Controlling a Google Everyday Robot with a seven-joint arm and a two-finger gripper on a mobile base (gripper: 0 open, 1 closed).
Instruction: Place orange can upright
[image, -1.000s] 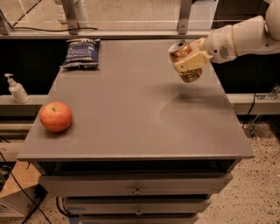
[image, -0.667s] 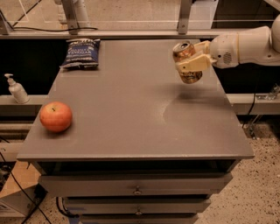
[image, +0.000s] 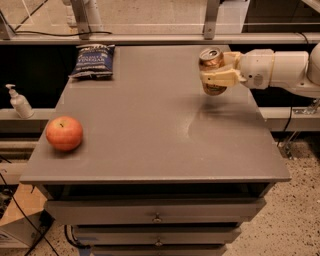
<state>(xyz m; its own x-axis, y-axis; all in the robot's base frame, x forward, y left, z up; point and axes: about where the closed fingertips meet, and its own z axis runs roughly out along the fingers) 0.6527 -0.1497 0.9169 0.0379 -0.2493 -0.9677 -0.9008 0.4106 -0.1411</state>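
The claw (image: 216, 76) releases the orange can (image: 211, 56) nearly upright above the far-right bench (image: 150, 145).

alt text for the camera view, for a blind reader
A white robot arm's gripper releases the orange can upright, fingers opening around it, over the far right of a grey table. An apple sits near the table's front left edge and a blue chip bag at the far left.
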